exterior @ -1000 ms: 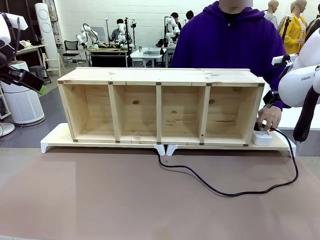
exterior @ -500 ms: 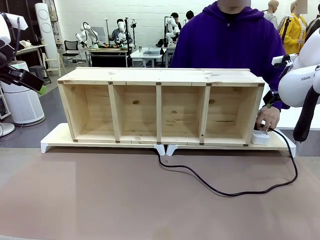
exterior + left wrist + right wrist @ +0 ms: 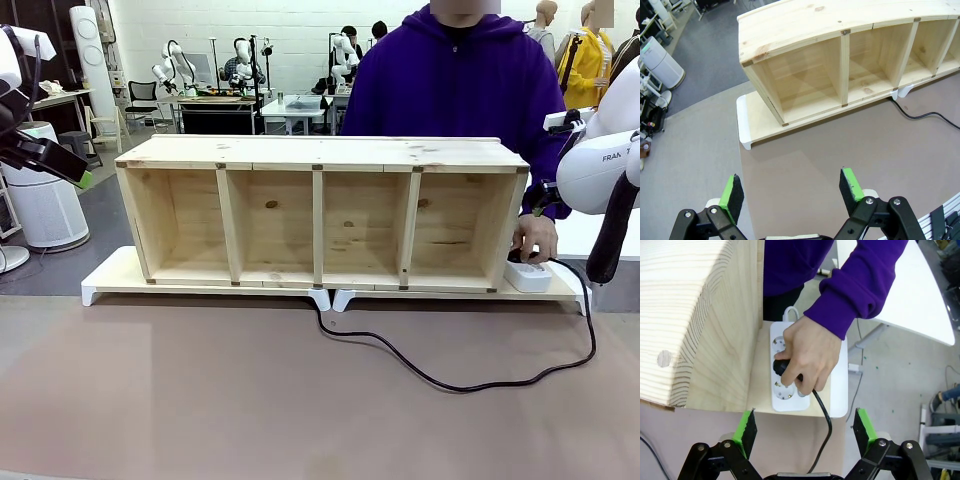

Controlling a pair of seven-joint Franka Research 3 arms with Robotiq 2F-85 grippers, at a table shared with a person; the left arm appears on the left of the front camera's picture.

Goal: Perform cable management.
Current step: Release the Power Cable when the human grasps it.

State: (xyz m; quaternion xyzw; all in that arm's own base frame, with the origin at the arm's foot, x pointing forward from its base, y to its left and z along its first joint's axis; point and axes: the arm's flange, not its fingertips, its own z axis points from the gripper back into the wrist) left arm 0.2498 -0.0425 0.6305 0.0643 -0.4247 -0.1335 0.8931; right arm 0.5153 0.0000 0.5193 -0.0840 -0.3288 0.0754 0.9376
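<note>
**benchrat:** So what's in the long pale wooden shelf box with four open compartments (image 3: 320, 210)?

**cordwrangler:** All four cubbies are bare wood, nothing sitting in any of them. The box stands on a low white riser platform with little feet (image 3: 110, 283), which sits on the brown table mat (image 3: 250, 400).

**benchrat:** And the cord?

**cordwrangler:** The thin black power cable (image 3: 470, 385) comes out from the gap between the riser's feet near the middle, loops across the mat toward the right, then curves back up to a white multi-socket power strip (image 3: 782, 397) lying on the riser's right end, just beside the box's side wall. The person's hand (image 3: 807, 357), in a purple sleeve (image 3: 860, 285), is wrapped around the cable's black plug (image 3: 781, 367), right at the strip's middle socket. The hand covers most of it, so I can't tell how far in it sits.

**benchrat:** Grippers?

**cordwrangler:** Left gripper (image 3: 792, 187) hangs over the mat in front of the box's left end, green pads spread wide, nothing between them. Right gripper (image 3: 805, 432) hovers above the strip and hand, also spread apart and empty.
</note>
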